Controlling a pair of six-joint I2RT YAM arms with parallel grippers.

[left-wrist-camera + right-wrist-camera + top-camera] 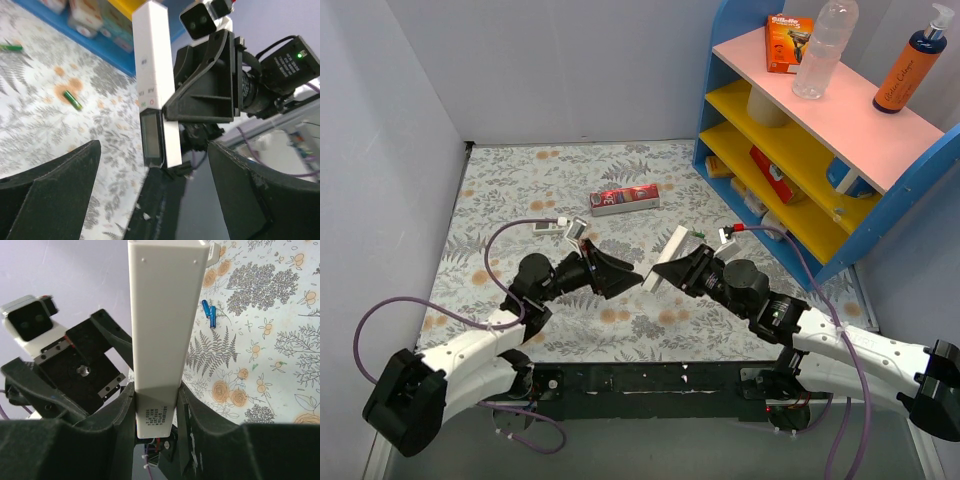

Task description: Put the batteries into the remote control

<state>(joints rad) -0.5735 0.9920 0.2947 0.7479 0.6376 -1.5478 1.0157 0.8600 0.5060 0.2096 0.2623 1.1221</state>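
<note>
Gripping, left side: the left gripper (623, 277) holds nothing; its two black fingers stand wide apart and point at the remote control (165, 330), near it but not touching.
Batteries, place: none is in the remote control yet. A green battery (73, 99) lies loose on the surface (520, 190), and a second green battery (10, 47) lies farther off. Two blue batteries (209, 313) lie close together on the same cloth.
Remote control, place: in the air between the two arms, above the surface, roughly level, running from front left to back right.
Gripping, right side: the right gripper (156, 407) is closed on the front end of the remote control, one finger on each narrow side.
Handling, remote control: I judge it light and stiff, but its plastic is smooth, so it may slip or turn. Best hold: the long narrow sides, away from the buttons.
Handling, batteries: probably light, hard and round, so they will roll easily. Take each one across its middle.
Materials and shapes: the remote control is a slim white bar with square edges, with a dark window and a small red button on one face and a printed label on the other. The surface is flat cloth with a flower print.
Right side: a red carton (625, 199) lies flat, well apart; a painted shelf (800, 170) stands at the right edge.
</note>
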